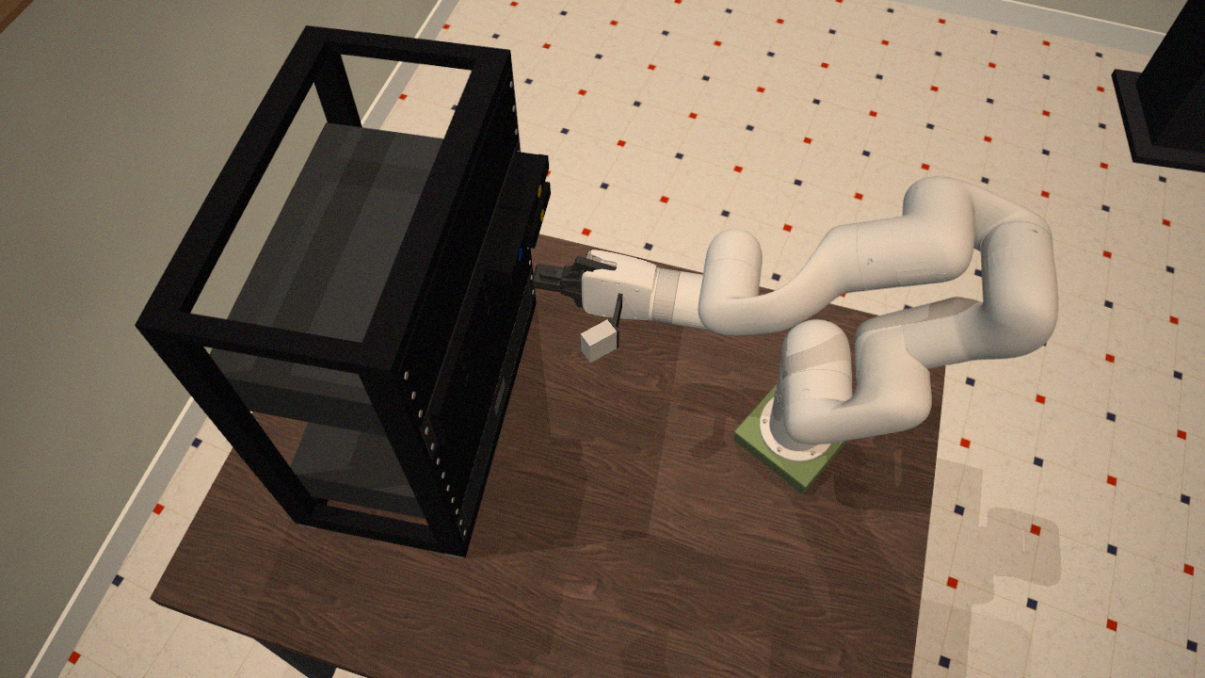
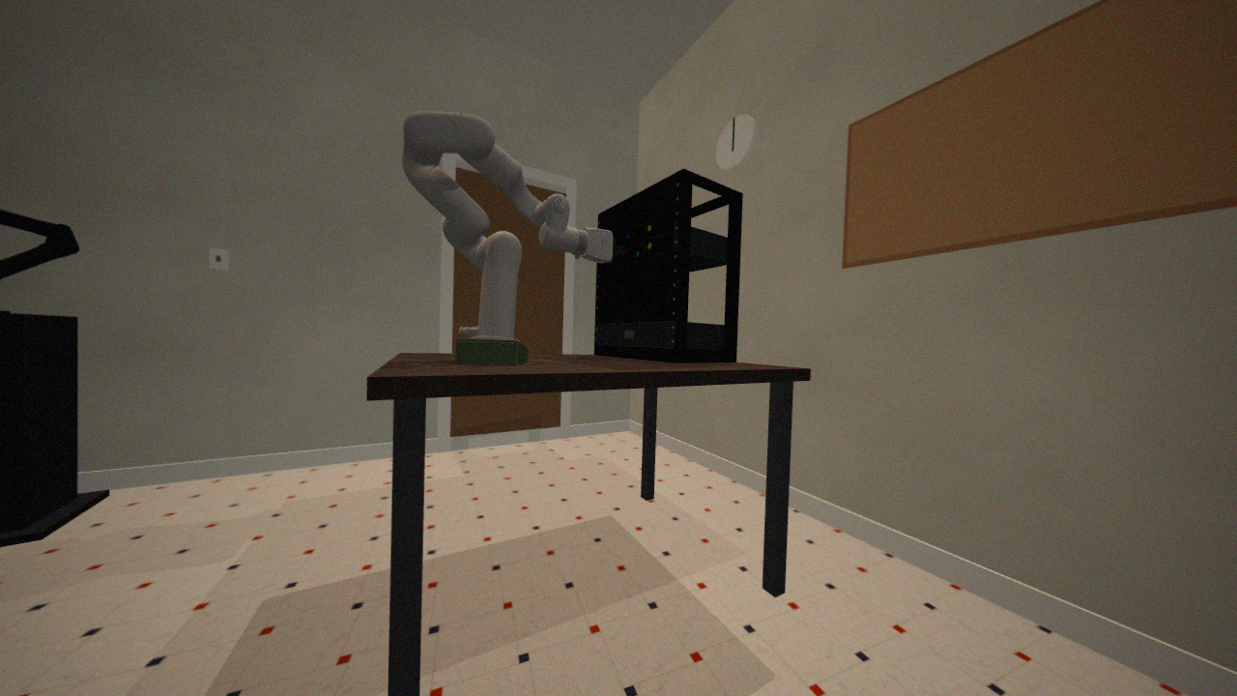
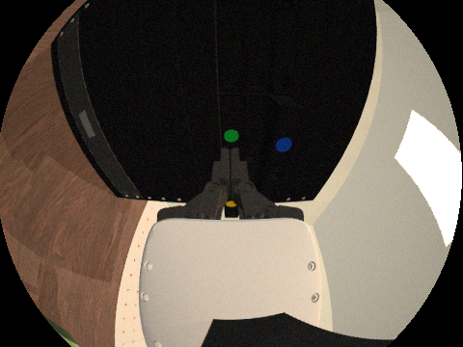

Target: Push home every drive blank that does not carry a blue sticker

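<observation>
The black rack (image 1: 235, 181) (image 2: 733, 259) stands on the left part of the table. The storage chassis front (image 1: 514, 220) (image 3: 193, 71) faces my arm. In the wrist view a green sticker (image 3: 231, 135) sits just above my fingertips and a blue sticker (image 3: 284, 146) to its right; an orange one (image 3: 231, 203) shows low between the fingers. From above I see a yellow sticker (image 1: 539, 190) and the blue sticker (image 1: 520, 252). My gripper (image 1: 540, 276) (image 3: 230, 159) is shut and empty. It points at the chassis front, a short gap away. How far each blank stands out is too dark to tell.
The wooden table (image 1: 589, 506) (image 2: 588, 376) carries the rack and my arm's green base (image 1: 795, 468) (image 2: 493, 350). The rack stands close to the table's left edge and the wall. A black stand (image 1: 1166, 92) (image 2: 34, 415) is on the floor, away from the table.
</observation>
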Motion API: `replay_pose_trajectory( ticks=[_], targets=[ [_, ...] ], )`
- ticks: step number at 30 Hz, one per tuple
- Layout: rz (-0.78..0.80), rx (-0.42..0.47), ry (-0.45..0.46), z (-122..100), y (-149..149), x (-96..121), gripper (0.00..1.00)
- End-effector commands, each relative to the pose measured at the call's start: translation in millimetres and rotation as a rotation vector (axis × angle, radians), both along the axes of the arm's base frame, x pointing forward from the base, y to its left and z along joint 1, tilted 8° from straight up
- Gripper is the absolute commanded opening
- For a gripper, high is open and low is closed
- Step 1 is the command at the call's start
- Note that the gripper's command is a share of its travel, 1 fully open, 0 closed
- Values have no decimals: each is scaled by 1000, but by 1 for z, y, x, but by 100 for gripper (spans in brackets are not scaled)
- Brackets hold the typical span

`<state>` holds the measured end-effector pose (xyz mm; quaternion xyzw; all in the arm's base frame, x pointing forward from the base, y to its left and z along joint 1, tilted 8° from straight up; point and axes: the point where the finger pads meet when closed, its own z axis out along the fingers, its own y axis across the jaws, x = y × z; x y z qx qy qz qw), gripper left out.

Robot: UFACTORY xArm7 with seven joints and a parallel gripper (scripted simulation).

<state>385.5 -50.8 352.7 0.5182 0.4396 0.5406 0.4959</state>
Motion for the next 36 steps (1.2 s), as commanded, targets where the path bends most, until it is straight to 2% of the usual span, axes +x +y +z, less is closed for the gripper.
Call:
replay_pose_trajectory(
  ticks=[1,10,30,36],
  targets=[
    [0,1,-2,2,0,-28,0],
    [0,1,-2,0,1,-45,0],
    [0,1,-2,0,0,-46,0],
    [0,1,-2,-1,-11,-46,0]
  ],
)
